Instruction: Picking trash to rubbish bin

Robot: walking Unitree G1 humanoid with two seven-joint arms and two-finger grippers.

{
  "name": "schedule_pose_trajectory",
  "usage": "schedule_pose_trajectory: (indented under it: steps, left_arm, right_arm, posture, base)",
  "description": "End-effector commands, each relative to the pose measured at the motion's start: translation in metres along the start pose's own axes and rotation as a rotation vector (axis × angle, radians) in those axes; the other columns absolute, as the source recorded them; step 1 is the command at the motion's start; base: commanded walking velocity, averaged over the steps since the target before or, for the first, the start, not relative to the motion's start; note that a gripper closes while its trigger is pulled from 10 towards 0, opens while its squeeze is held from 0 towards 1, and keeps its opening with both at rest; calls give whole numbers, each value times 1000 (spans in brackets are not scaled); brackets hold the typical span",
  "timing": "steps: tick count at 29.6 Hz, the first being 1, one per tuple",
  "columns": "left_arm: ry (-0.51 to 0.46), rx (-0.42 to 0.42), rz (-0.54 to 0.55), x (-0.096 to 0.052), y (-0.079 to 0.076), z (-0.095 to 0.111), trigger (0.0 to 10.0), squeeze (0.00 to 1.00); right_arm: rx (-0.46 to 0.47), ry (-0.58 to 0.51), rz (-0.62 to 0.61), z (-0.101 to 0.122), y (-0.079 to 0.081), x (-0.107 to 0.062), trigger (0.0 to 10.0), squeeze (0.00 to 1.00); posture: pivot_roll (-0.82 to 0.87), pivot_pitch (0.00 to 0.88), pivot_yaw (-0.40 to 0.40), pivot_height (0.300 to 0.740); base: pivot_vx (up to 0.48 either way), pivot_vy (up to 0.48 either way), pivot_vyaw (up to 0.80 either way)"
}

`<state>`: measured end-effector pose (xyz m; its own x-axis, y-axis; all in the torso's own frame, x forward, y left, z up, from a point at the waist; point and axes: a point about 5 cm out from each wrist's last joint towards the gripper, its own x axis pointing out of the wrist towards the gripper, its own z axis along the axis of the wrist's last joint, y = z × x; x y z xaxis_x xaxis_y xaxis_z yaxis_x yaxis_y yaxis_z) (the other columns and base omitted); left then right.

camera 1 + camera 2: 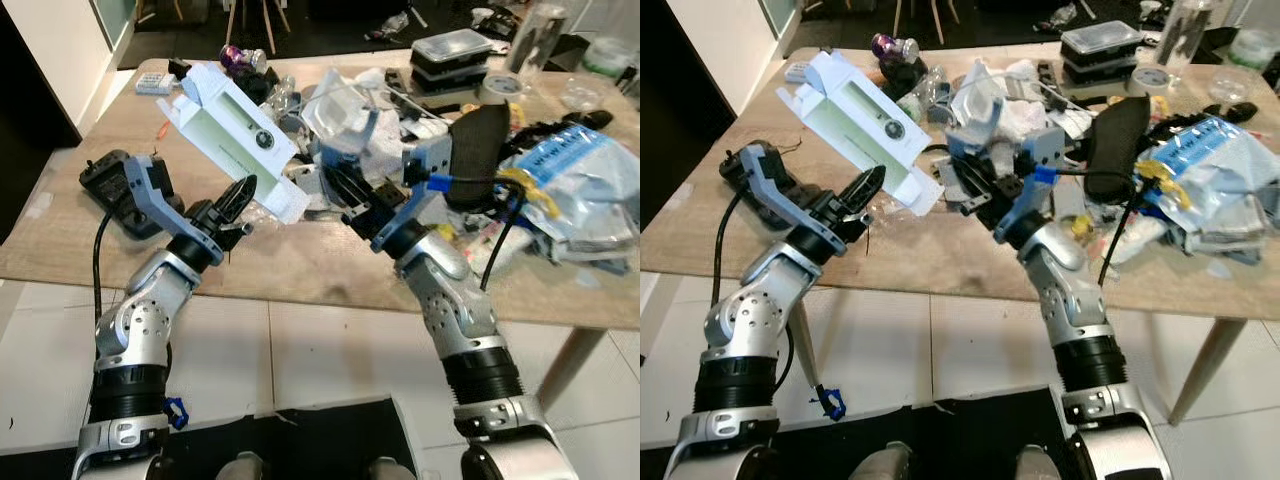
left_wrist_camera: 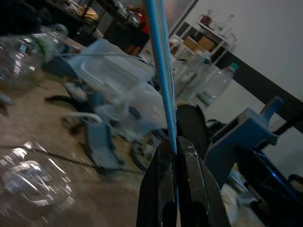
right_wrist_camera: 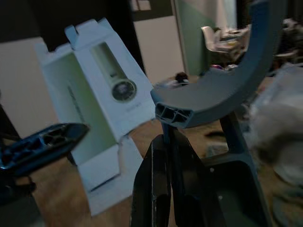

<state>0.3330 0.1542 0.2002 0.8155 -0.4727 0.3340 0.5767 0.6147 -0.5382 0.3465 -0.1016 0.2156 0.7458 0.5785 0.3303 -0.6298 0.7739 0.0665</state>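
Carton point(image 1: 232, 128) tilted, long axis rising up-left, left end effector point(image 1: 238, 197) pinching its lower edge

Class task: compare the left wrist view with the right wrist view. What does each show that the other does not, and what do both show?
Left wrist view alone: the thin blue edge of a carton pinched between the left gripper fingers, a clear bottle behind.

Right wrist view alone: the carton's white open face, and a curved grey plastic piece held in the right gripper.

Both: the wooden table and trash on it.
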Motion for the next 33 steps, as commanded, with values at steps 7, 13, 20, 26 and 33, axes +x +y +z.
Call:
schedule_pose_trajectory:
  steps: [7, 13, 20, 26, 33]
  left_arm:
    - [-1, 3, -10, 1, 1, -2, 10000, 0]
    - [28, 0, -36, -9, 4, -4, 10000, 0]
    - [122, 5, -128, -31, 4, -13, 10000, 0]
    - [215, 12, -60, -53, 23, -30, 10000, 0]
    - [383, 3, 182, -98, 71, -70, 10000, 0]
  right_arm:
    - [-98, 66, -26, -10, -3, -3, 10000, 0]
    - [-121, 154, 58, -24, 2, -10, 10000, 0]
    - [-154, 314, 82, -46, -8, -30, 10000, 0]
    - [-148, 499, -66, -78, -38, -61, 10000, 0]
    - [-35, 747, -368, -135, -62, -131, 10000, 0]
  posture:
    - [5, 97, 56, 740]
    - [-3, 97, 55, 740]
    - [3, 105, 52, 740]
    - [3, 105, 52, 740]
    - [21, 97, 54, 740]
  base:
    - [-340, 0, 0]
    - [-346, 0, 0]
    - [-344, 0, 0]
    - [-347, 0, 0]
    - [-354, 0, 0]
